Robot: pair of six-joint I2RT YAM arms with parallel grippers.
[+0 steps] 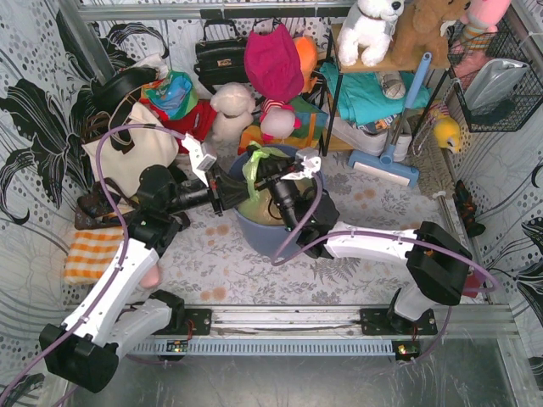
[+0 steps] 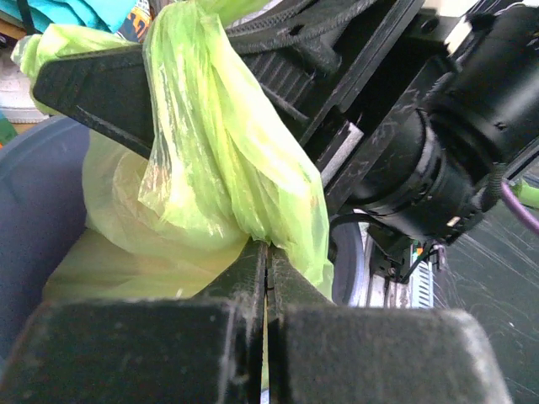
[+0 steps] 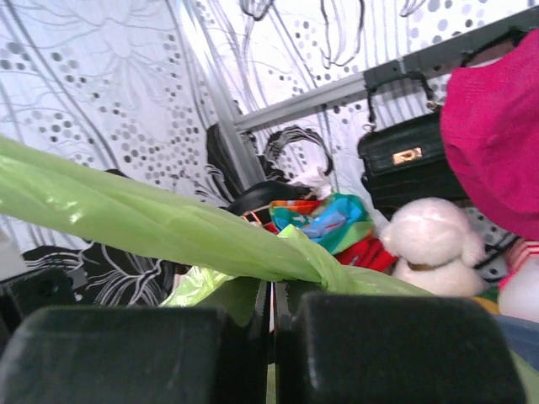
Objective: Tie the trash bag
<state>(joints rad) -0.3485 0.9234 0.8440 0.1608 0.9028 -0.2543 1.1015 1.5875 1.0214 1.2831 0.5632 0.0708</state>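
The trash bag [image 1: 254, 164] is thin light-green plastic, sitting inside the round blue-grey bin [image 1: 284, 239] with its top pulled up above the rim. My left gripper [image 1: 237, 192] reaches in from the left and is shut on a gathered fold of the trash bag [image 2: 221, 160], pinched at the left gripper's tips [image 2: 268, 249]. From the right comes my right gripper [image 1: 261, 167], shut on another twisted strip of the trash bag [image 3: 160, 225] at the right gripper's tips [image 3: 271, 290]. In the left wrist view the bag drapes over the right gripper's black finger [image 2: 93, 88].
A white tote bag [image 1: 127, 140] stands at the left, and an orange checked cloth [image 1: 90, 254] lies by the left arm. Stuffed toys [image 1: 233, 108], a black handbag [image 1: 221, 56] and a shelf with a blue sweeper [image 1: 387, 161] crowd the back.
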